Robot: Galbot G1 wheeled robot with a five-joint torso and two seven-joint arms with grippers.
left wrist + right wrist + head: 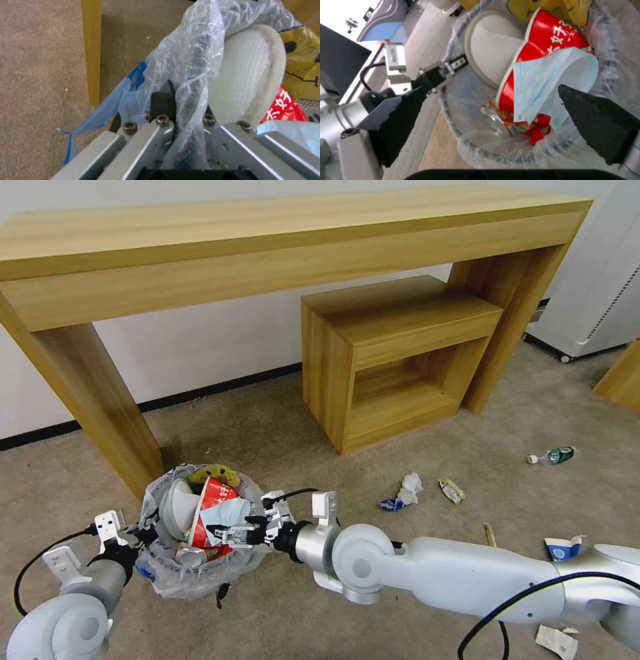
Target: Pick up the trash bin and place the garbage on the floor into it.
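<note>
The trash bin (189, 581), lined with a clear crinkly bag, is on the beige floor (287, 440) beside the desk leg. My left gripper (144, 535) is shut on its rim (196, 75), with the plastic bunched between the fingers. My right gripper (230, 532) hangs open over the bin's mouth, its black pads (403, 120) wide apart and nothing between them. Inside lie a white slipper (490, 52), a red wrapper (550, 32), a pale blue mask (550, 80) and a crushed can (496, 120). Garbage still lies on the carpet: crumpled paper (411, 485), a small bottle (553, 455), a wooden stick (490, 533) and a blue-white carton (562, 547).
A long wooden desk (267, 240) spans the back, with its left leg (100, 407) just behind the bin. A low wooden cabinet (393, 360) stands under it at the right. A white appliance (593, 280) is at the far right. A yellowish wrapper (452, 490) and a paper scrap (553, 641) lie on the carpet.
</note>
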